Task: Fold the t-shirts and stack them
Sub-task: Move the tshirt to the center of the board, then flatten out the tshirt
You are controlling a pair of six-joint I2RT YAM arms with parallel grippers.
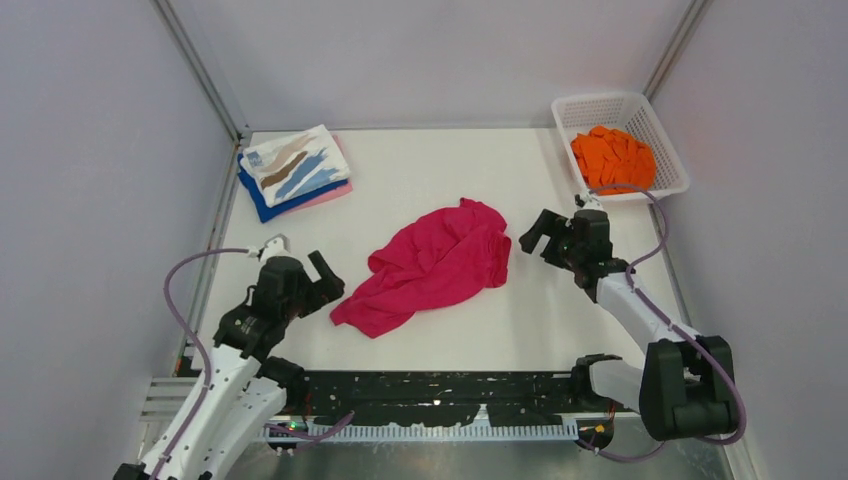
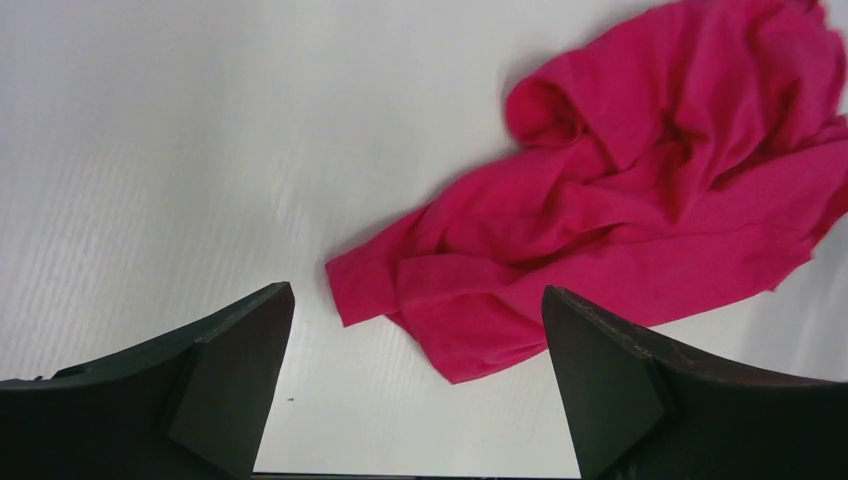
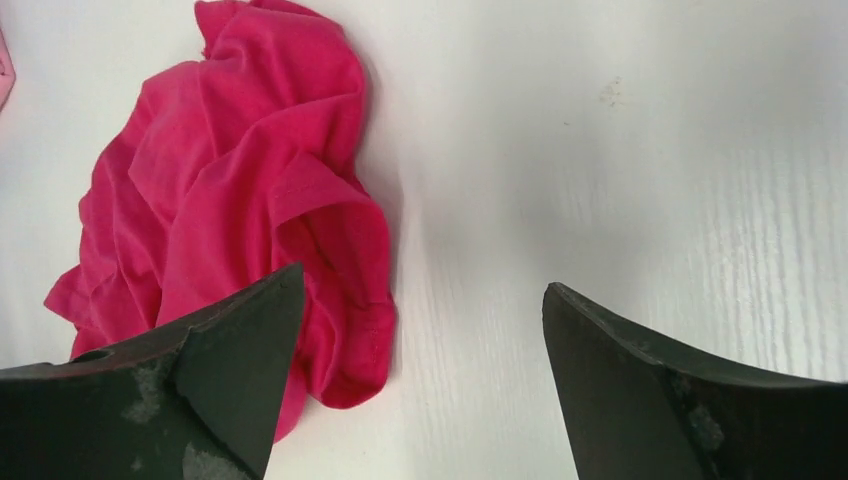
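Left tool (image 2: 416,295) and right tool (image 3: 420,290) are hovering wide, empty; limp, light shirt (image 1: 435,265) is lying crumpled between them, so pinch hem corners.

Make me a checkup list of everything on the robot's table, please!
Surface: white table, no spills seen.
Job's things: magenta shirt crumpled in the middle, unfolded; streaky white shirt on a blue shirt on a pale pink shirt, a folded stack in the far left corner; orange shirt bunched in the basket, far right.
Clutter: nothing seen.
Grippers: left gripper and right gripper flank the magenta shirt, jaws wide open, holding nothing.
Cables: left purple cable and right purple cable loop along the arms.
Surroundings: grey walls, metal corner post.
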